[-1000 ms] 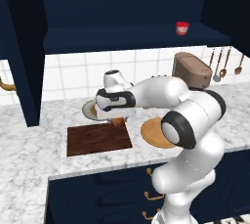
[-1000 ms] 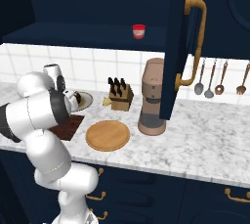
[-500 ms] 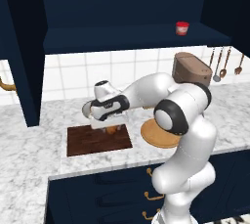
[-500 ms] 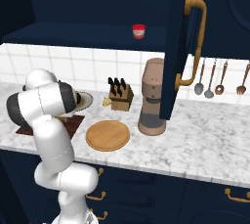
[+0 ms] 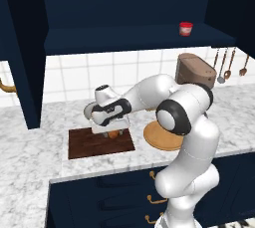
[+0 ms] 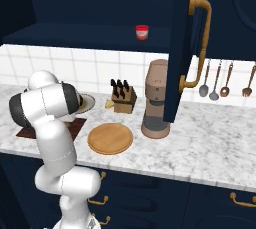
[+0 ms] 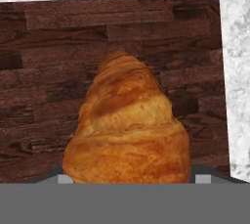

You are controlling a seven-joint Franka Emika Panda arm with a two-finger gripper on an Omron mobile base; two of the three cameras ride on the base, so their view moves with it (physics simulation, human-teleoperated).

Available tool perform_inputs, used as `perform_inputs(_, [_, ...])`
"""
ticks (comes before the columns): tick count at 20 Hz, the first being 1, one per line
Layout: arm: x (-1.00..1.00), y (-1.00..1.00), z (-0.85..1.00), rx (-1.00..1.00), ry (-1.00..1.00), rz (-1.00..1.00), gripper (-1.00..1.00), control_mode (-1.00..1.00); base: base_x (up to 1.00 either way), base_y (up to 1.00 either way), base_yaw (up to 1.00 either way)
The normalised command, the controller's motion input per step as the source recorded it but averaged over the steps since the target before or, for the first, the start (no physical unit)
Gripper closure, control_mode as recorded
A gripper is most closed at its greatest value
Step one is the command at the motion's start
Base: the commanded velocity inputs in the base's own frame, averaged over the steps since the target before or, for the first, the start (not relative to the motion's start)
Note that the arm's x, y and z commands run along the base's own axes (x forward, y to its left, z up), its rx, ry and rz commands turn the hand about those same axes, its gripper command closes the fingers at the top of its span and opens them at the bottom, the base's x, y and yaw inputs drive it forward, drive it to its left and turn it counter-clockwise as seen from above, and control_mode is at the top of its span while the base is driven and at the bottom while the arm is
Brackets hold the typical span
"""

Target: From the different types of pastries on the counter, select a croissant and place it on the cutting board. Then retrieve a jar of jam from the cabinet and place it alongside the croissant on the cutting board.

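The golden-orange ridged croissant [image 7: 129, 125] sits between my gripper's [image 7: 133, 179] fingertips, right over the dark brown cutting board [image 7: 44, 47]. In the left base view my gripper [image 5: 111, 131] is low on the board's [image 5: 94, 145] right part, shut on the croissant [image 5: 115, 134]; I cannot tell whether the croissant touches the wood. The red jar of jam [image 5: 186, 28] stands on the navy cabinet's shadowed shelf [image 5: 124, 38], up and to the right, also the jar [image 6: 142, 32] in the right base view.
A round tan wooden plate [image 5: 164, 140] lies just right of the board. Behind stand a brown coffee machine [image 6: 156, 100], a knife block [image 6: 123, 99] and a grey plate [image 6: 87, 102]. An open cabinet door [image 6: 186, 48] hangs over the counter [image 6: 215, 138].
The arm has swung left and down from near the grey plate to the cutting board, carrying the croissant with it. The jar has not moved.
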Motion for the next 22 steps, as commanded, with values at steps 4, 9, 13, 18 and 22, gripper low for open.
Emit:
perform_inputs(4, [0.00, 0.00, 0.08, 0.00, -0.01, 0.00, -1.00, -1.00, 0.00, 0.00, 0.00])
perform_inputs(9, [-0.04, 0.00, 0.54, 0.00, -0.03, 0.00, -1.00, -1.00, 0.00, 0.00, 0.00])
perform_inputs(13, [-0.03, 0.00, 0.39, 0.00, -0.02, 0.00, -1.00, -1.00, 0.00, 0.00, 0.00])
perform_inputs(18, [-0.42, -0.05, 0.95, -0.03, -0.22, 0.00, -1.00, -1.00, 0.00, 0.00, 0.00])
perform_inputs(22, [-0.81, -0.51, 0.82, -0.08, -0.34, 0.00, -1.00, -1.00, 0.00, 0.00, 0.00])
